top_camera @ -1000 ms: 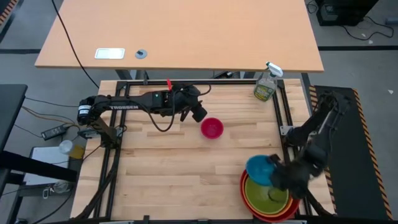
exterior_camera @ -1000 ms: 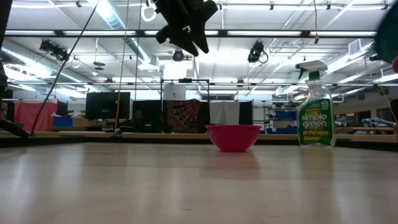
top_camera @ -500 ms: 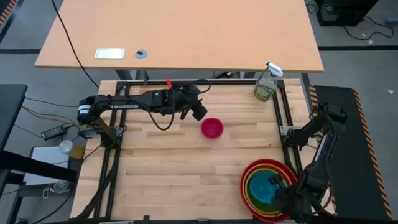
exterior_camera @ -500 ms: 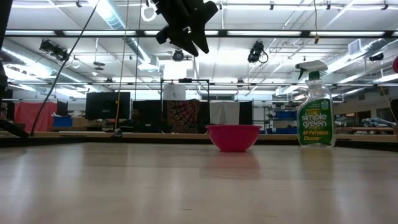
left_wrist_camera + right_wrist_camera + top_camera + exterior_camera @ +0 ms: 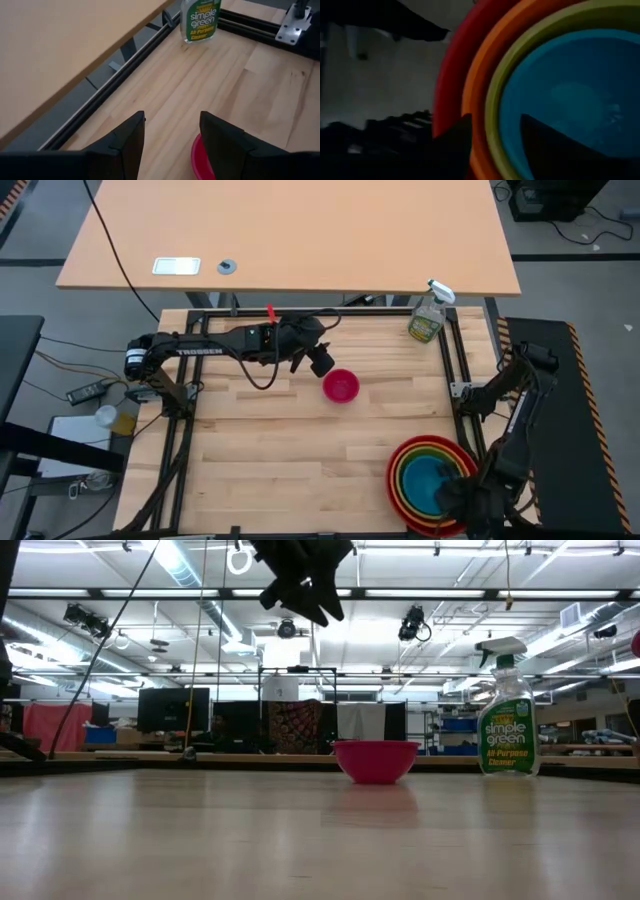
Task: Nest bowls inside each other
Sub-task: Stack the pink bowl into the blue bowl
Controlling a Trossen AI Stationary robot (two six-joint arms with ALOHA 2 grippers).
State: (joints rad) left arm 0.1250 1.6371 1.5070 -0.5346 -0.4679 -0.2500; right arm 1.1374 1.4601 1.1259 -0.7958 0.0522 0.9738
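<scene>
Red (image 5: 398,456), orange, lime green and blue (image 5: 430,480) bowls sit nested at the table's near right, the blue one innermost. My right gripper (image 5: 458,502) is moving over the stack's near rim, open. In the right wrist view its fingers (image 5: 495,122) stand apart, one over the red and orange rims, one over the blue bowl (image 5: 570,100). A pink bowl (image 5: 341,386) rests on its base mid-table. My left gripper (image 5: 321,361) hovers open above the table, just left of and beyond it; the pink rim (image 5: 199,159) shows between its fingers.
A clear spray bottle (image 5: 427,317) with a green label (image 5: 507,720) stands at the far right corner. A black frame rail (image 5: 455,390) runs along the table's right edge beside the stack. Bare wood lies between the pink bowl and the stack.
My right gripper has carried the blue bowl toward the near edge and down from above the stack's far-left rim. The blue bowl now lies level inside the green one. The gripper is still moving over the stack's near rim.
</scene>
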